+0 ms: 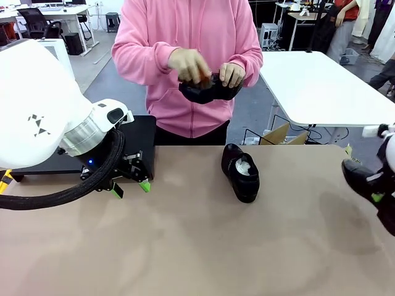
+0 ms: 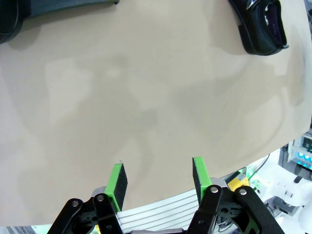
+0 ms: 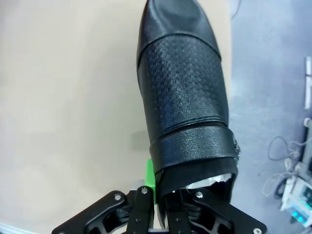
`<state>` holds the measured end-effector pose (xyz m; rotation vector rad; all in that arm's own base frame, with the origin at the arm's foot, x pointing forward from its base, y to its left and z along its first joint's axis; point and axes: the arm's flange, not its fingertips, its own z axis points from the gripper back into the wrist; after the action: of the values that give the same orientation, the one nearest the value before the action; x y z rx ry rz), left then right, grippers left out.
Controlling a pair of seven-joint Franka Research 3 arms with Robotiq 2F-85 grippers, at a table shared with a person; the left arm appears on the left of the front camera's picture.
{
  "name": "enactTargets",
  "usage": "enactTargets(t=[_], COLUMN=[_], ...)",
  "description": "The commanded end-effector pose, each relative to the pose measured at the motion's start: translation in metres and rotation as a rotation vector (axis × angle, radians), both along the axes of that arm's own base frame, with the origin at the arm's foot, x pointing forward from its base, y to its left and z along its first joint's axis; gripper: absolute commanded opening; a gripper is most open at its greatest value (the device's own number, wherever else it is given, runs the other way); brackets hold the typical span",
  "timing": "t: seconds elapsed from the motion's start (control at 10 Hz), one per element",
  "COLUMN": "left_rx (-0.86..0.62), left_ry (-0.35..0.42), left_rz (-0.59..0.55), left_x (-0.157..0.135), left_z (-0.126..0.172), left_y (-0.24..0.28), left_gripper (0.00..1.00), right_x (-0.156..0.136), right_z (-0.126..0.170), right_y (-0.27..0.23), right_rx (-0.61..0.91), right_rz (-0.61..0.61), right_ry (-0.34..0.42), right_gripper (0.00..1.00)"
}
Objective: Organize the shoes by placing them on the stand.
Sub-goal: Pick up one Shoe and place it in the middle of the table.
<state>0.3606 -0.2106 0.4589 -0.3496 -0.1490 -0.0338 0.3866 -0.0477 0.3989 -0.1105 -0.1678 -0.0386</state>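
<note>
At the worktop's [image 1: 185, 246] right edge, the right hand [image 3: 163, 187] clenched a shoe [image 3: 183, 92] by its heel collar, apparently for carrying. The left hand [image 2: 157, 170] hung released beside the far-left stand [image 1: 143, 132]; another shoe [image 1: 242, 172] lay mid-worktop.

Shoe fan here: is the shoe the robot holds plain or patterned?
Black shoe with dotted midsection; clearest in right wrist view.

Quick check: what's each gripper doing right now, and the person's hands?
Left gripper: open, empty.
Right gripper: shut on a shoe.
Person's hands: holding another shoe.
</note>
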Motion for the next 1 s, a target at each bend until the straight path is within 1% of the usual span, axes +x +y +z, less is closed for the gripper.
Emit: enactTargets(t=[0.0,0.2,0.3,0.5,0.6,0.7,0.8,0.9], left_rx=[0.0,0.0,0.0,0.0,0.0,0.0,0.0,0.0], left_ry=[0.004,0.004,0.004,0.004,0.004,0.004,0.004,0.004], left_rz=[-0.002,-0.002,-0.002,-0.002,-0.002,-0.002,-0.002,-0.002], left_x=[0.001,0.001,0.001,0.001,0.001,0.001,0.001,0.001], left_z=[0.001,0.001,0.001,0.001,0.001,0.001,0.001,0.001], left_y=[0.001,0.001,0.001,0.001,0.001,0.001,0.001,0.001], left_gripper=[0.71,0.71,0.71,0.71,0.71,0.71,0.71,0.71], right_x=[-0.054,-0.079,-0.032,-0.032,-0.05,-0.06,-0.066,-0.072], right_z=[0.041,0.072,0.053,0.053,0.068,0.062,0.071,0.087], right_y=[0.027,0.038,0.018,0.018,0.029,0.04,0.066,0.095], right_rx=[0.022,0.105,0.032,0.032,0.063,0.122,0.17,0.203], right_rz=[-0.076,-0.023,-0.042,-0.042,-0.037,-0.027,-0.005,0.003], right_ry=[-0.043,-0.022,-0.022,-0.022,-0.007,-0.018,-0.06,-0.114], right_gripper=[0.0,0.0,0.0,0.0,0.0,0.0,0.0,0.0])
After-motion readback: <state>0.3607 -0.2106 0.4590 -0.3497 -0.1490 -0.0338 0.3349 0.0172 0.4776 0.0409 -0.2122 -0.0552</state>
